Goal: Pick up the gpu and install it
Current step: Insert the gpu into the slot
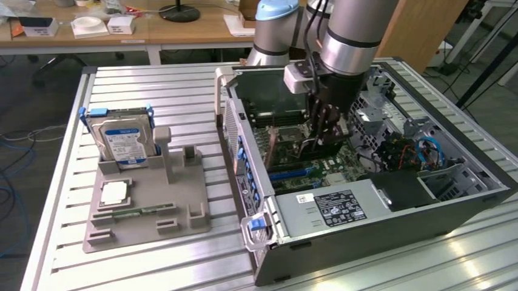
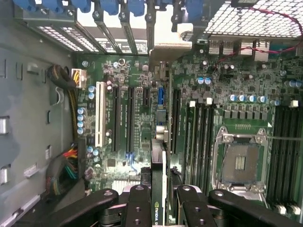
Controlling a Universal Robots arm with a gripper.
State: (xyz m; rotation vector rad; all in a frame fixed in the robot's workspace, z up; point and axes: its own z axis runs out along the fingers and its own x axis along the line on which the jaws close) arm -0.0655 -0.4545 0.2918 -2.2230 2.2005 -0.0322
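gpu [image 2: 157,184]: held edge-on inside the open computer case [image 1: 453,200], just above the motherboard [image 2: 142,109] slots
hand [image 2: 158,208]: clamped on card's top edge
handling: likely light, stiff, fragile — hold the edges, not the components

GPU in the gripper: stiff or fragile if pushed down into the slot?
Probably stiff: the gpu is a thin flat board, held on edge by the gripper. Likely fragile: pushed off-line above the motherboard, that narrow edge could flex.
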